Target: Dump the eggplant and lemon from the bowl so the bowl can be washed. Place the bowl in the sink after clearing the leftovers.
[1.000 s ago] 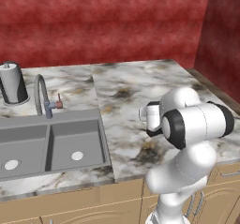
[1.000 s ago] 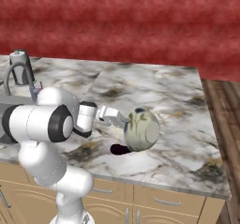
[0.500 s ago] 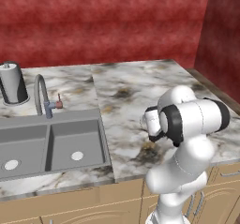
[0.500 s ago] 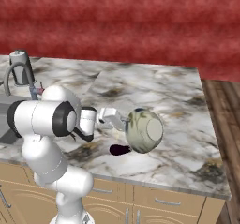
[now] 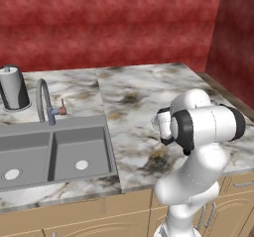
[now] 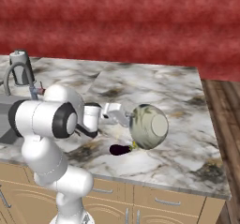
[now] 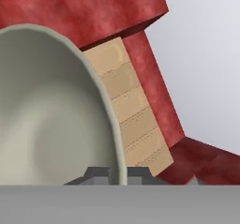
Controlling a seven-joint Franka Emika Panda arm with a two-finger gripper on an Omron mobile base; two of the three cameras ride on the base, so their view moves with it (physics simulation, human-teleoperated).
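The bowl (image 6: 149,126) hangs at the centre of the right base view, tipped on its side above the counter (image 6: 187,124), its outside facing the camera. In the hand view its smooth inside (image 7: 47,124) fills the left half and looks empty. The eggplant (image 6: 121,149) lies on the counter just below and left of the bowl; a speck of yellow beside it may be the lemon, but it is too small to tell. So the dumping step seems about finished.

The gripper (image 6: 125,120) is clamped on the bowl's rim, one fingertip either side of it at the bottom of the hand view.

Next comes the carry to the sink (image 5: 49,154), at the left of the left base view, well apart from the bowl.

The arm (image 5: 203,127) is folded, forearm level, wrist rolled sideways.
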